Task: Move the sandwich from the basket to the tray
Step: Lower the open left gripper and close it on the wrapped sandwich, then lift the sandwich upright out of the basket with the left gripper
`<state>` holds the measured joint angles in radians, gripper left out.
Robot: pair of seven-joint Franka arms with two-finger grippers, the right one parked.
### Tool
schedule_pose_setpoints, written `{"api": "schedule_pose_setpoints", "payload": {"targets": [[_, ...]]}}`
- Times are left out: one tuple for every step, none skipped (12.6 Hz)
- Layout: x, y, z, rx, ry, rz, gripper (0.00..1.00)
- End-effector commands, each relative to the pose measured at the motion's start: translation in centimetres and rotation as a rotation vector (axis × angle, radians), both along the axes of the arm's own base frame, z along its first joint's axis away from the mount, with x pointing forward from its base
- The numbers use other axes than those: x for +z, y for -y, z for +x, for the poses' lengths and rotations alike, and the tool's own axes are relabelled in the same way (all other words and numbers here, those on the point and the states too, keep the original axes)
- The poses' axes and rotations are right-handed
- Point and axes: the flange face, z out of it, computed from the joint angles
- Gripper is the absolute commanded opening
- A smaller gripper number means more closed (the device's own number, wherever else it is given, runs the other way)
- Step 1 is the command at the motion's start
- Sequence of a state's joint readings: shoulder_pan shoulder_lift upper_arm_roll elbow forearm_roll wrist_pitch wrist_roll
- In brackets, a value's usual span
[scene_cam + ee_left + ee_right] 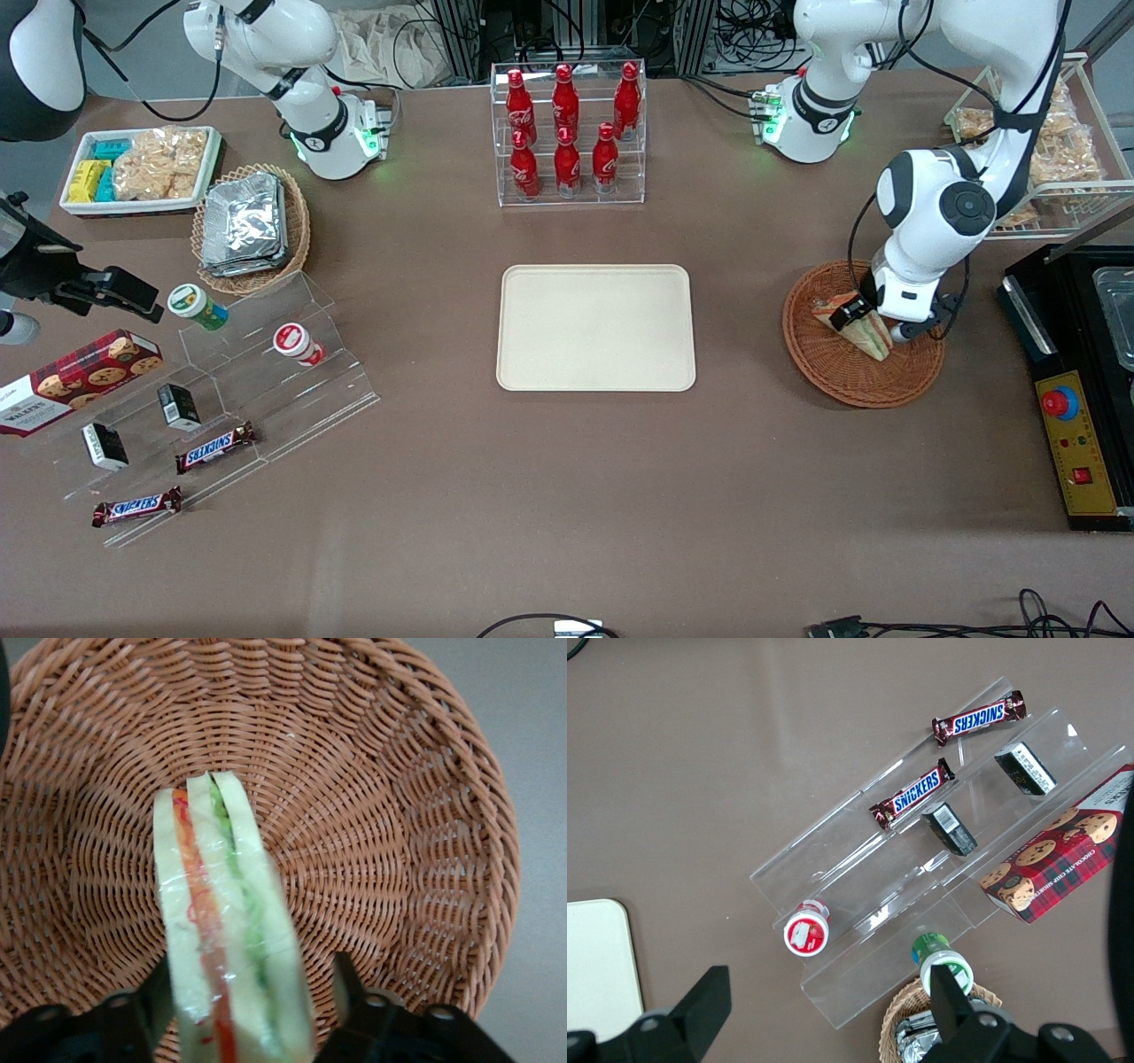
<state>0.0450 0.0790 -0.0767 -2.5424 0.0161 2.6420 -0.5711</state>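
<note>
1. Sandwich (232, 930): one wedge, standing on edge inside the basket (399, 815), wrapped in clear film, with red, orange and green filling between pale bread slices.
2. Gripper (252, 1005) of the left arm: low over the basket, one finger (155, 992) against one bread face, the other finger (347, 979) just beside the other face; jaws straddle the wedge at a wide spread. Whether both pads press the bread I cannot tell.
3. Arm pose, front view: forearm bent steeply down over the basket (842, 377), wrist low, gripper (858, 312) at the sandwich (864, 328).
4. Basket: one round reddish-brown wicker basket, toward the working arm's end of the table, well apart from the tray (595, 328).
5. Tray: one cream rectangle at the table's middle, nothing on it.
6. Counts, front view: six red bottles (567, 124) in a clear rack, farther from the camera than the tray; two chocolate bars (215, 447) and two small dark boxes (179, 406) on a clear stepped stand, toward the parked arm's end.
7. View difference: the wrist view shows the filling layers and the fingers more clearly; only the front view shows the tray and the arm's bend.
</note>
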Motion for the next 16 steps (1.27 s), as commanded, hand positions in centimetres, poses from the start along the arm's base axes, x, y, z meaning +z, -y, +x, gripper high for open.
{"api": "schedule_pose_setpoints", "payload": {"targets": [[-0.5, -0.1, -0.4, 0.001, 0.012, 0.006, 0.08], [-0.5, 0.0, -0.6, -0.025, 0.014, 0.022, 0.00], [-0.2, 0.0, -0.5, -0.040, 0.019, 0.027, 0.00], [0.3, 0.0, -0.4, -0.045, 0.022, 0.028, 0.00], [1.1, -0.1, -0.3, -0.049, 0.025, 0.032, 0.00], [1.7, -0.1, -0.2, -0.059, 0.016, 0.038, 0.00], [2.4, -0.1, -0.1, -0.105, 0.024, 0.052, 0.00], [3.4, -0.1, -0.1, -0.160, 0.034, 0.058, 0.00], [4.4, -0.1, -0.2, -0.243, 0.019, 0.065, 0.00], [5.5, -0.1, 0.1, -0.308, 0.010, 0.072, 0.00], [6.4, -0.1, 0.1, -0.351, -0.001, 0.076, 0.00], [7.5, -0.1, 0.2, -0.403, 0.009, 0.082, 0.00], [8.7, -0.1, 0.1, -0.472, 0.028, 0.090, 0.00], [9.7, -0.2, 0.0, -0.550, 0.031, 0.095, 0.00], [10.7, -0.1, 0.4, -0.629, 0.024, 0.092, 0.00], [11.6, -0.1, 0.8, -0.671, 0.000, 0.086, 0.00]]}}
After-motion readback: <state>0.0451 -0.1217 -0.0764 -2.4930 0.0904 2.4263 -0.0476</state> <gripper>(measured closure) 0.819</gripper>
